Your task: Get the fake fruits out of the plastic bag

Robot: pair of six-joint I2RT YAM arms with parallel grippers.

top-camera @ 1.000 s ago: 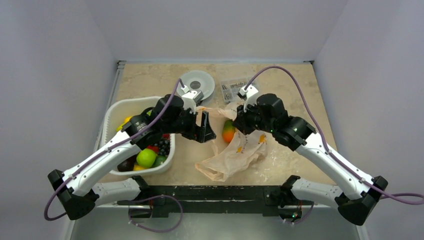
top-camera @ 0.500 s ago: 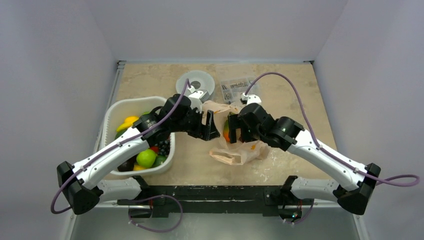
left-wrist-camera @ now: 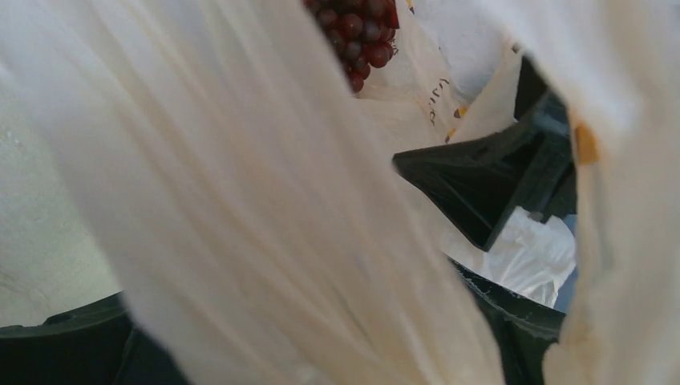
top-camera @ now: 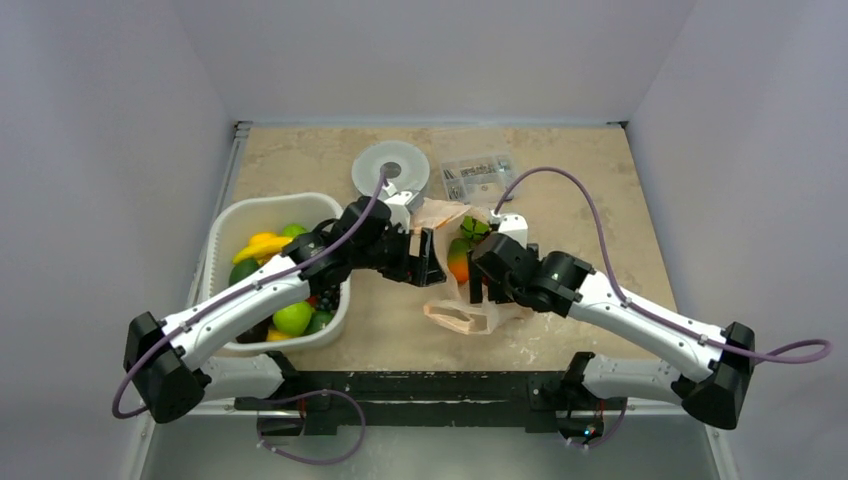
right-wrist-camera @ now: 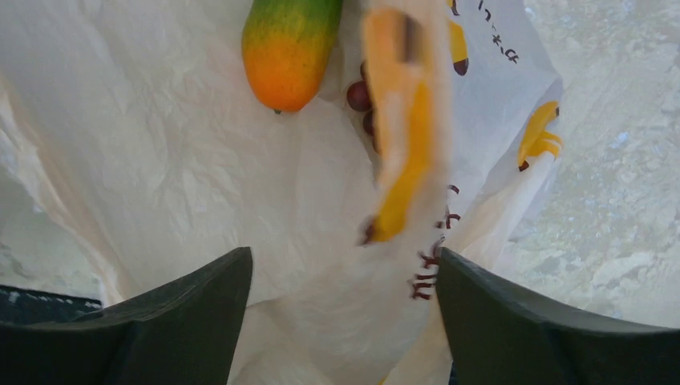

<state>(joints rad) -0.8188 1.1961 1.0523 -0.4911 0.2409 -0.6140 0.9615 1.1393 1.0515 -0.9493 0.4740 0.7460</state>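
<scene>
From above, the plastic bag (top-camera: 462, 312) lies crumpled under and just in front of the right gripper (top-camera: 482, 280), with the left gripper (top-camera: 425, 258) at the bag's opposite edge. A green-to-orange mango (top-camera: 458, 264) sits in the gap between the two grippers, and a green fruit (top-camera: 470, 228) lies just beyond it. Behind the left gripper stands a white basket (top-camera: 222, 232) holding more fruits. We cannot read either jaw opening from here.

In the left wrist view, pale film fills nearly everything. The dark fingers (left-wrist-camera: 72, 345) show only at the bottom corners, well apart, with film draped across the gap; we see nothing pinched. Ahead of them, at the top, sit red grapes (left-wrist-camera: 361, 28), which the overhead view hides.

In the right wrist view, the fingers (right-wrist-camera: 176, 321) stand wide apart and clamp nothing; bag film lies between and below them. The mango rests on the film ahead and slightly left of the fingers, a few dark grapes beside it. A blurred loop handle (right-wrist-camera: 405, 120) hangs close to the lens.

We judge the bag to be limp and slick: it will fold and slide rather than hold its shape, so the rim or a handle is the place to pinch. The mango looks light, hard and glossy, and it is likely to squirt from a loose grip. We would take it across its narrower middle, clear of the film.
</scene>
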